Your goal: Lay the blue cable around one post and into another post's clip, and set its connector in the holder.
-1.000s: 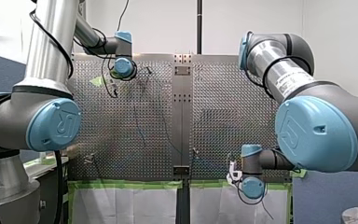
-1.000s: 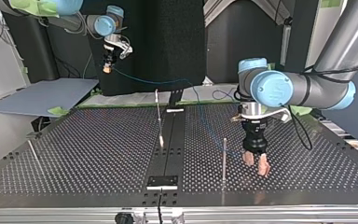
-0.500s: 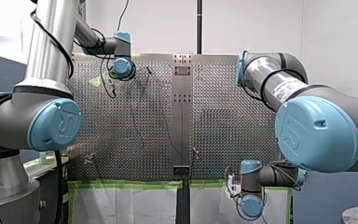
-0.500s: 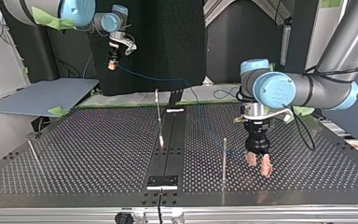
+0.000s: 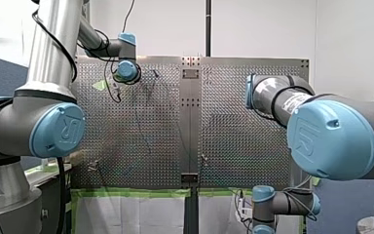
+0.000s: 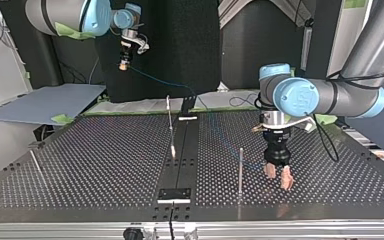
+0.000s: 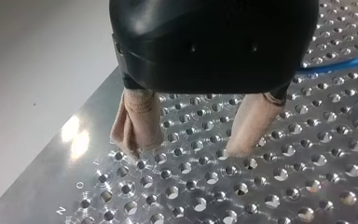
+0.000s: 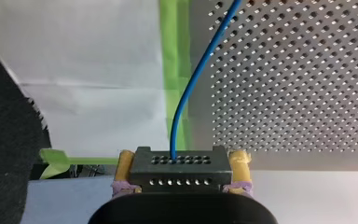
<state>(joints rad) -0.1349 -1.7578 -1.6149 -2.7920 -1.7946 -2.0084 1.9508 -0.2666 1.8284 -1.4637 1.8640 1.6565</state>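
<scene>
In the right wrist view my right gripper (image 8: pixel 182 156) is shut on a black connector (image 8: pixel 178 170), its yellow pads on either side. The blue cable (image 8: pixel 196 79) runs out of the connector over the table's taped edge. In the top view my right gripper (image 6: pixel 124 64) hangs high beyond the table's far edge. From there the blue cable (image 6: pixel 170 85) sags down and across the table towards an upright post (image 6: pixel 240 170). My left gripper (image 6: pixel 278 177) stands open just beside that post, low over the table. Its beige fingers (image 7: pixel 137 121) hold nothing, and the cable (image 7: pixel 345 63) passes behind them.
A leaning post (image 6: pixel 170 125) stands at the table's middle, a thin one (image 6: pixel 37 167) at the top view's left. A black plate (image 6: pixel 175 194) sits on the centre strip near the front edge. A grey board (image 6: pixel 45 102) lies off the far left corner.
My right gripper has carried the connector higher and slightly to the right in the top view, and its wrist has sunk to the front view's bottom edge. The left gripper has barely shifted.
</scene>
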